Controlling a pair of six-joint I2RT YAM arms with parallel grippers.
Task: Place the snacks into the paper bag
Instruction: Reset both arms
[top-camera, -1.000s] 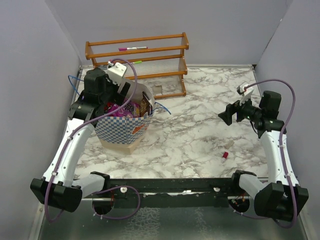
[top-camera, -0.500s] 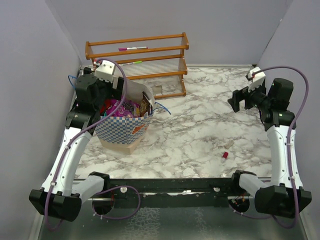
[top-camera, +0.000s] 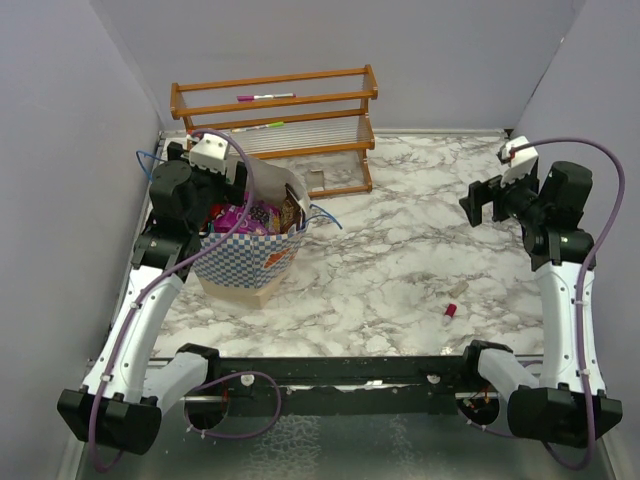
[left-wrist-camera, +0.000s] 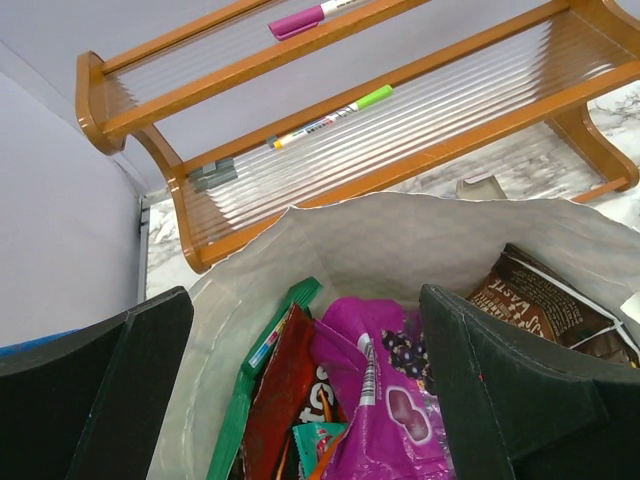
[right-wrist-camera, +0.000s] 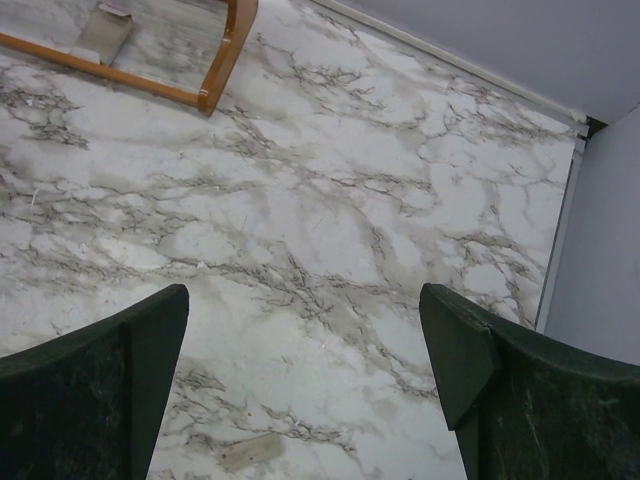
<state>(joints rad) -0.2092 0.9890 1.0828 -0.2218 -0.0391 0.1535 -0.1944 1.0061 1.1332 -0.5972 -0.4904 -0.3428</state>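
Having pulled back, holds left end effector (left-wrist-camera: 305, 370) spread empty over the paper bag (top-camera: 245, 262), right end effector (right-wrist-camera: 305, 390) spread over the table (top-camera: 400, 270), with snacks (left-wrist-camera: 375, 400) tucked inside, so looks done.

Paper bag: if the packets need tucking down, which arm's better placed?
Left. The left gripper, open, hangs over the paper bag, above the snacks; the right gripper, also open, is far across the table.
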